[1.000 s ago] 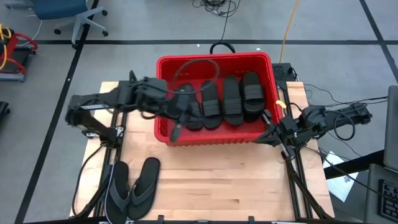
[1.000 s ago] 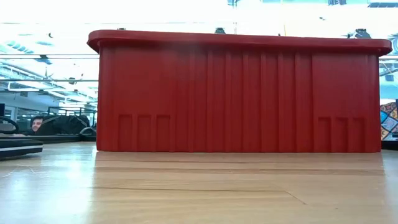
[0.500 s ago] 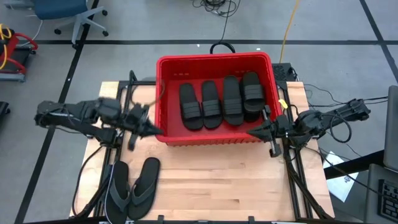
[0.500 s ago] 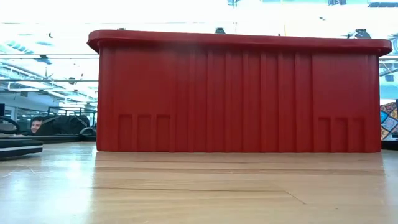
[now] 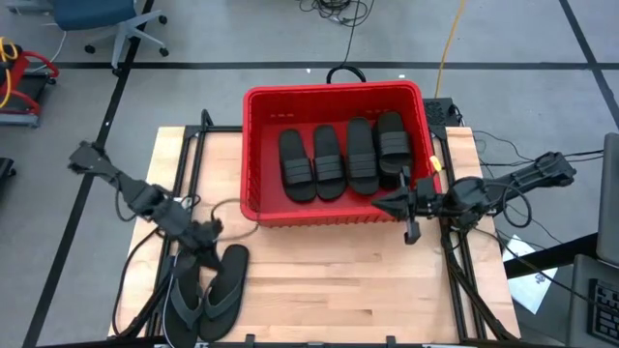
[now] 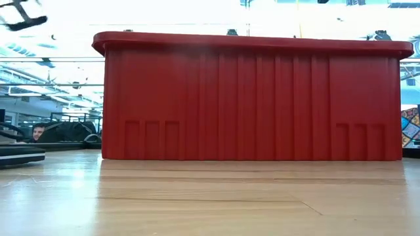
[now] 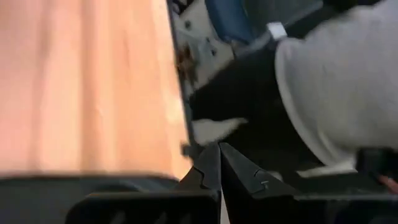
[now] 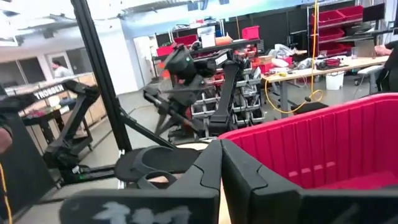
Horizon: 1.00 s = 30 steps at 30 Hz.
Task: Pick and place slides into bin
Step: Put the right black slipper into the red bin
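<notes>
The red bin (image 5: 334,97) stands at the table's far middle. Several black slides (image 5: 329,162) lie side by side on its floor, soles down. Two flat black flip-flops (image 5: 205,293) lie soles down at the near left; the low view shows one edge-on (image 6: 16,155). My left gripper (image 5: 211,232) hangs shut and holds nothing just beyond the flip-flops' far ends; its wrist view shows the closed tips (image 7: 219,158). My right gripper (image 5: 379,204) is shut and holds nothing at the bin's near right corner, with the red wall (image 8: 323,146) beside its tips (image 8: 221,152).
Bare wood spreads in front of the bin (image 5: 348,280). Black frame rails run along both table sides (image 5: 189,164). The bin's near wall (image 6: 252,98) fills the low view. A person (image 6: 39,131) shows in the room behind, and an office chair (image 5: 106,19) stands beyond the table.
My left gripper, shut throughout, has swung out of the bin's left part, toward the table's near left and down to the flip-flops, rolling as it went. My right gripper has edged toward the table's left along the bin's near right corner. The slides and flip-flops have stayed put.
</notes>
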{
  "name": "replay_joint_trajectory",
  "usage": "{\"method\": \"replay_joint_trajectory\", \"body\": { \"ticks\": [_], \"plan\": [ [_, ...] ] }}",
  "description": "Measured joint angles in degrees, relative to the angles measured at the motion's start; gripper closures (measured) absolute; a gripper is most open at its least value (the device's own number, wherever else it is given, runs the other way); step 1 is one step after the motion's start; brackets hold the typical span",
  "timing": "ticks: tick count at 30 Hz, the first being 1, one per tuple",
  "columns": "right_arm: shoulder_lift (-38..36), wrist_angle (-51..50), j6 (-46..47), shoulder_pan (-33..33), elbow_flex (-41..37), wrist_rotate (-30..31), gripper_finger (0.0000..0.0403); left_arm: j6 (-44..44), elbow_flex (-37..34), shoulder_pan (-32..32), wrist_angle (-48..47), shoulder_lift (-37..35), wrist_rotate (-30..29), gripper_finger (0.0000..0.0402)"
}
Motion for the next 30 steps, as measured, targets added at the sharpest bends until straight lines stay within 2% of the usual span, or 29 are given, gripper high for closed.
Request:
{"method": "replay_joint_trajectory", "body": {
  "ticks": [5, 8, 11, 17, 21, 24, 27, 30],
  "plan": [
    [-0.03, -0.02, -3.71, 0.00, 0.00, -0.02, 0.0403, -9.58, -0.19, -9.09, 1.83, 2.72, -4.90, 0.0401],
    [-0.86, -0.02, -4.03, 0.00, 0.00, -0.04, 0.0403, -13.25, -0.19, -11.87, 2.21, 5.13, -7.58, 0.0398],
    [-1.70, -0.02, -3.36, 0.00, 0.00, -0.42, 0.0403, -15.10, -0.19, -12.48, 2.22, 8.29, -7.78, 0.0390],
    [-2.57, -0.04, -0.11, 0.01, 0.00, -4.97, 0.0403, -14.53, -0.19, -12.44, 2.91, 15.57, -4.12, 0.0381],
    [-2.59, -0.47, 1.32, 0.00, 0.00, -7.75, 0.0403, -21.10, -0.15, -12.29, -2.65, 20.06, -4.36, 0.0380],
    [-2.55, -1.69, 1.34, 0.00, 0.00, -8.50, 0.0403, -24.98, -0.17, -12.31, -3.20, 22.38, -4.80, 0.0375],
    [-2.55, -1.79, 1.34, 0.00, 0.00, -10.18, 0.0403, -25.73, -0.17, -12.29, 1.90, 23.72, -5.23, 0.0349],
    [-2.55, -1.80, 1.36, 0.00, 0.00, -12.44, 0.0403, -25.19, -0.17, -12.29, 6.57, 24.48, -6.14, 0.0305]
  ]
}}
